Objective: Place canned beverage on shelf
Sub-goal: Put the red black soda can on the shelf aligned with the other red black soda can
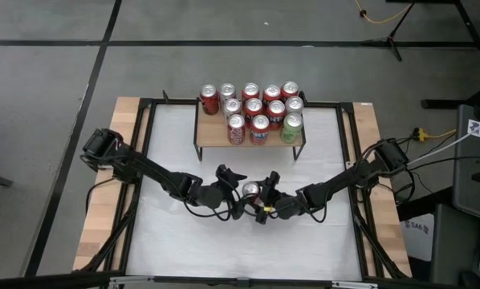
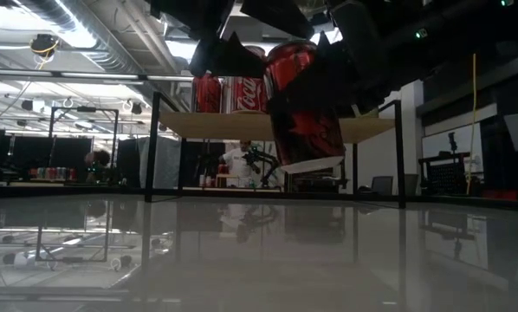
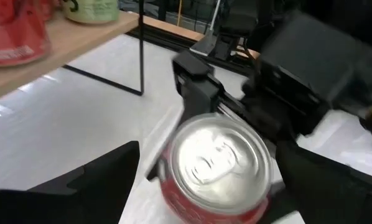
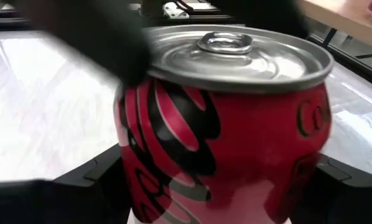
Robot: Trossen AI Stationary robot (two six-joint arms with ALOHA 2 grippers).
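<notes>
A red can [image 1: 250,189] with a silver top hangs over the middle of the white table, clear of it in the low view [image 2: 302,104]. My right gripper [image 1: 264,194] reaches in from the right and is shut on the can [image 4: 223,143]. My left gripper [image 1: 238,191] comes from the left and is open, one finger [image 3: 99,180] on each side of the can's top [image 3: 220,158]. The shelf [image 1: 212,135], a light-wood plank on thin black legs, stands at the far middle with several cans on it. My right gripper pinches the can's red side wall [image 4: 142,186], low on the can, between its two fingers [image 4: 93,177]. It comes almost level from the table's right side. The can is lifted clear of the table, top up and somewhat tilted [image 2: 315,160]. My left gripper: I cannot tell whether a finger touches the can.
Several red cans [image 1: 256,108] and one green can [image 1: 291,128] fill the shelf's middle and right; its near left part shows bare wood. Black frame rails [image 1: 144,160] run along the table's sides. Bare white table [image 1: 240,249] lies near the front edge.
</notes>
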